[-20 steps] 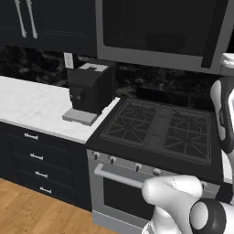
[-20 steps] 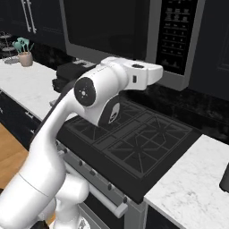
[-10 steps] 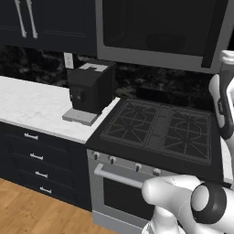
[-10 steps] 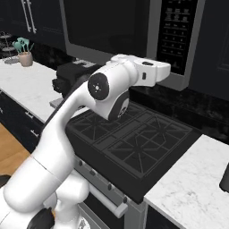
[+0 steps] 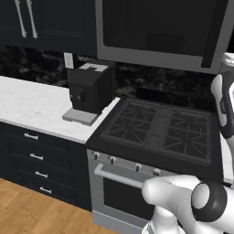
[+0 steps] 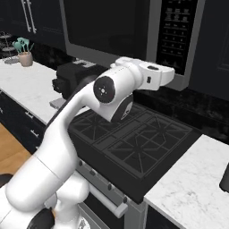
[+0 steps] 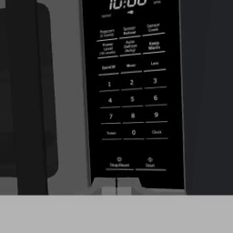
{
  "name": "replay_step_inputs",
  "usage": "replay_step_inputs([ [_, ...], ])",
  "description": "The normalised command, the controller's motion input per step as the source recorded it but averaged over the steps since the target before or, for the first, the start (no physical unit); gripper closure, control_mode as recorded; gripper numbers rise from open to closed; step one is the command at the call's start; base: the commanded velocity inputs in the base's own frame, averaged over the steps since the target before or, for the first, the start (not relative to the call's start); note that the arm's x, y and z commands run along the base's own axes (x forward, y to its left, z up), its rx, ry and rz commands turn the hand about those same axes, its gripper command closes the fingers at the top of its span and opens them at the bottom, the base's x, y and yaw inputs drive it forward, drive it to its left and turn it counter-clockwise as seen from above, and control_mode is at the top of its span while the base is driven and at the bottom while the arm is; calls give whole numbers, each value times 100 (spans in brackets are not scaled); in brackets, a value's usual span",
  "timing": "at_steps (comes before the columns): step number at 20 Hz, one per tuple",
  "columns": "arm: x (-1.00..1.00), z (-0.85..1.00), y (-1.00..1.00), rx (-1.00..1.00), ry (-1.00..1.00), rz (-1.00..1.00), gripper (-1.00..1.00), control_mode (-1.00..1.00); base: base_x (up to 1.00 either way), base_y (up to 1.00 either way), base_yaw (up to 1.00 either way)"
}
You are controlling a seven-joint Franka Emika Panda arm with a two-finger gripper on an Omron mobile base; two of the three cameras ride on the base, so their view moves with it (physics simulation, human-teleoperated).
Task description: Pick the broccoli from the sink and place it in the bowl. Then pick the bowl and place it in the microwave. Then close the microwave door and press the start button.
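- Black, glossy and flat, the microwave's keypad (image 7: 132,91) faces the hand camera; the Start button (image 7: 149,163) sits in the bottom row, right of Stop/Reset (image 7: 119,163).
- A pad like this likely needs a short, square push with a fingertip, nothing to grip; it looks stiff and smooth, so an off-angle poke could slide.
- The gripper (image 7: 116,187) is clenched with nothing between its tips, which rise together just under the bottom row, left of Start.
- The microwave door (image 6: 105,29) looks closed, its dark glass flush with the grey frame.
- The microwave (image 5: 160,32) hangs above the stove (image 5: 157,130); a coffee machine (image 5: 90,89) stands on the white counter (image 5: 32,107) beside it.
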Motion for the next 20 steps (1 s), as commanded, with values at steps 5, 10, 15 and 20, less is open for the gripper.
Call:
replay_step_inputs([
  [5,4,-1,-30,1,0,0,100,-100,0,0,0],
  [10,16,0,-23,0,0,0,100,-100,0,0,0],
  [15,24,-4,-13,0,0,0,100,-100,0,0,0],
  [20,28,-5,-19,0,0,0,100,-100,0,0,0],
])
